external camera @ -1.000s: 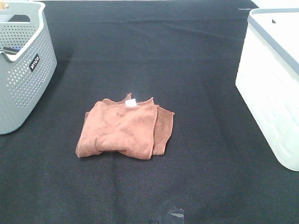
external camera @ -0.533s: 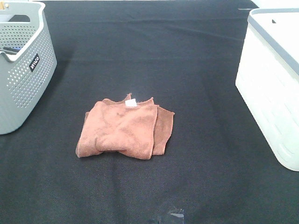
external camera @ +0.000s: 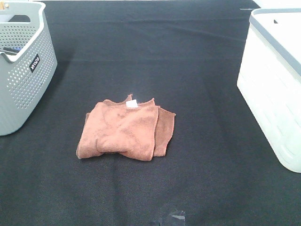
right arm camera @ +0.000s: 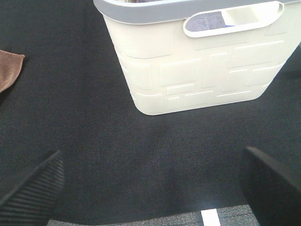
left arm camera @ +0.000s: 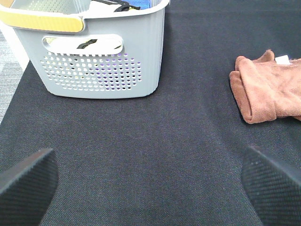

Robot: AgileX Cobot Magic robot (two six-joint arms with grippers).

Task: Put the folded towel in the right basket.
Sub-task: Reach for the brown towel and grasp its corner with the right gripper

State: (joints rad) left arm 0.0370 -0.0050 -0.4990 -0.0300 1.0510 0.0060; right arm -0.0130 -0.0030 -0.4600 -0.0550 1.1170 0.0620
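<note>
One black cloth [external camera: 211,165] under the folded towel [external camera: 124,132], grey floor [left arm camera: 5,82] beyond.

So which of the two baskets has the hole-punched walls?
The grey basket on the left; the cream basket on the right has solid, block-embossed walls.

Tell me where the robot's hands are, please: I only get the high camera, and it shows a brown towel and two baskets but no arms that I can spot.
Observer: The left gripper is open, fingertips wide apart above the black cloth, facing the grey basket.
Operator: And the other one?
Observer: The right gripper is open too, facing the handle side of the white basket.
Operator: Is that white basket empty?
Observer: Seemingly not: through its handle slot something greyish-purple shows, though I cannot tell what it is.
</note>
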